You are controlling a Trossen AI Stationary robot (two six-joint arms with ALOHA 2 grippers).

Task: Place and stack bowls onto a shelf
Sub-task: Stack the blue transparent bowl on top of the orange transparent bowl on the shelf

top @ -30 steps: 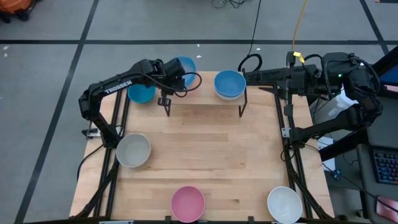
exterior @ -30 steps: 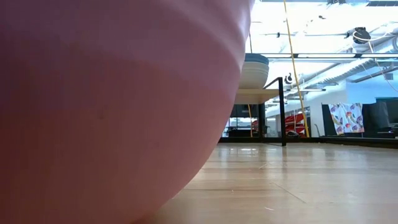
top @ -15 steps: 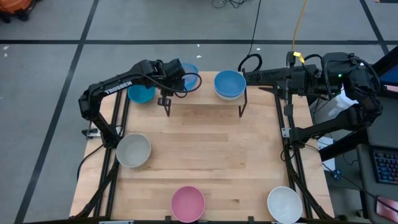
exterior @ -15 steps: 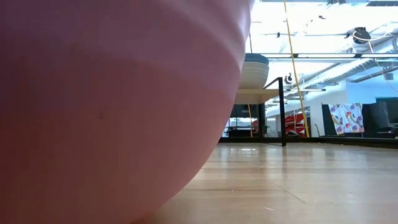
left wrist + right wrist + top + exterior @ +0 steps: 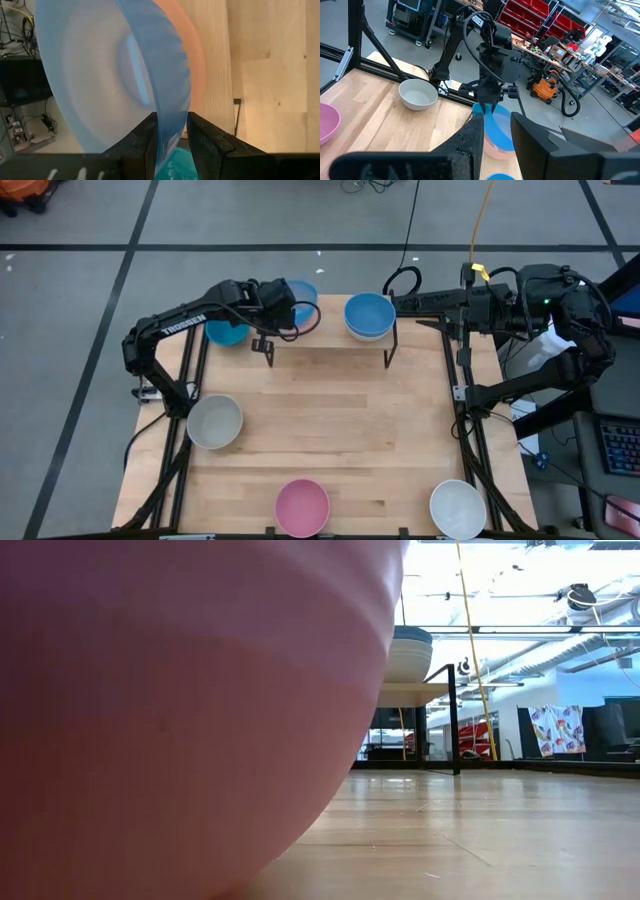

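My left gripper (image 5: 283, 302) (image 5: 170, 119) is at the left end of the shelf (image 5: 330, 330) and is partly open around a light blue bowl's rim. An orange-pink bowl (image 5: 192, 55) (image 5: 496, 145) sits right under that bowl on the shelf. A blue bowl stacked on a pale one (image 5: 369, 316) stands on the shelf's right end. A teal bowl (image 5: 226, 331) sits left of the shelf. My right gripper (image 5: 398, 302) (image 5: 496, 122) waits open by the shelf's right end. My left gripper straddles the light blue bowl's rim (image 5: 172, 107), one finger inside the bowl and one outside. The bowl is tilted steeply on edge, its hollow turned sideways, close against the orange-pink bowl. Whether the two bowls touch, I cannot tell.
A grey-white bowl (image 5: 215, 422) stands at the table's left, a pink bowl (image 5: 302, 507) at the near edge filling much of the low view (image 5: 180, 710), and a white bowl (image 5: 458, 508) at the near right corner. The tabletop's middle (image 5: 330, 420) is bare wood.
My left gripper has risen a little at the shelf's left end. Its fingers have opened a little around the rim. The right arm has kept still.
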